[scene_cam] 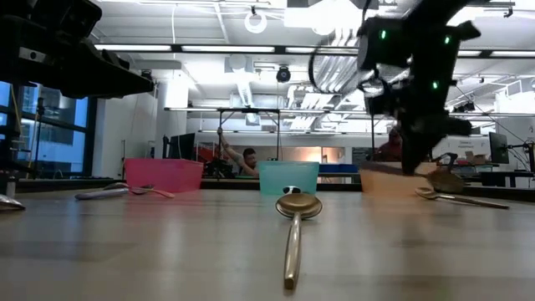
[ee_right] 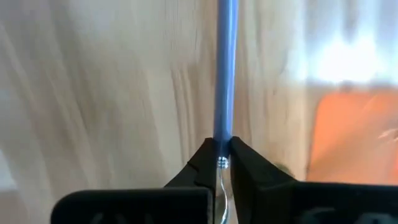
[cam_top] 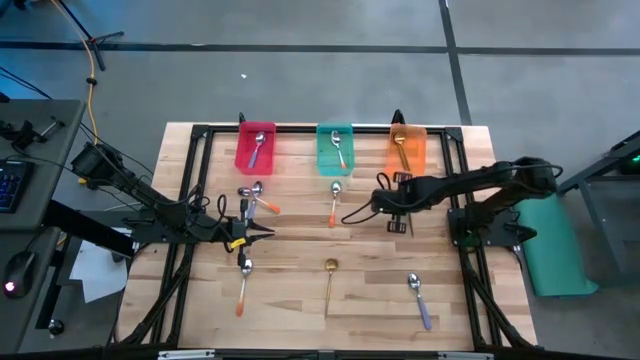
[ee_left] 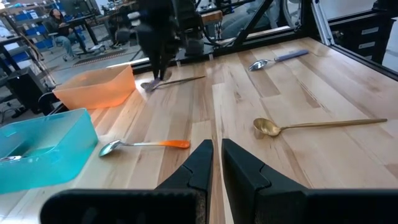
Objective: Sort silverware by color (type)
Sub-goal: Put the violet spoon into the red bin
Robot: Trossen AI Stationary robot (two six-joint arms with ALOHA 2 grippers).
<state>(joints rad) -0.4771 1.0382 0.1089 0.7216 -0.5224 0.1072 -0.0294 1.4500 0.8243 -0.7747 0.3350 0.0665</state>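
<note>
Right claw: my right claw (ee_right: pixel 222 150) is clamped shut on a spoon (ee_right: pixel 224 74) with a blue-purple handle, pinching it at the thin neck where plastic meets metal.
Why there: I judge the neck is the narrowest, least slippery place to pinch, and it leaves the long handle free out in front of me.
Where the spoon is: low over the wood, just in front of the orange bin (cam_top: pixel 407 150); whether it is clear of the table I cannot tell.
Left claw: my left claw (ee_left: pixel 216 155) is all but closed, only a sliver between the fingers, and it holds nothing; it waits at the left side of the table beside a small cluster of spoons (cam_top: pixel 252 196).
Bins: three in a row along the far edge, the red bin (cam_top: pixel 256 150), the teal bin (cam_top: pixel 335 152) and the orange one, set there so each kind gets its own box.
Spoons in bins: three, one in each; the red bin has a purple handle, the orange bin a gold spoon.
Loose, orange handles: three that I can count, one of them in the cluster.
Loose, gold: two gold spoons, one near the front and one under my right arm.
Loose, purple handles: one purple spoon (cam_top: pixel 419 292) at the front right and one in the cluster, besides mine.
Unsure: the cluster may hide another.
</note>
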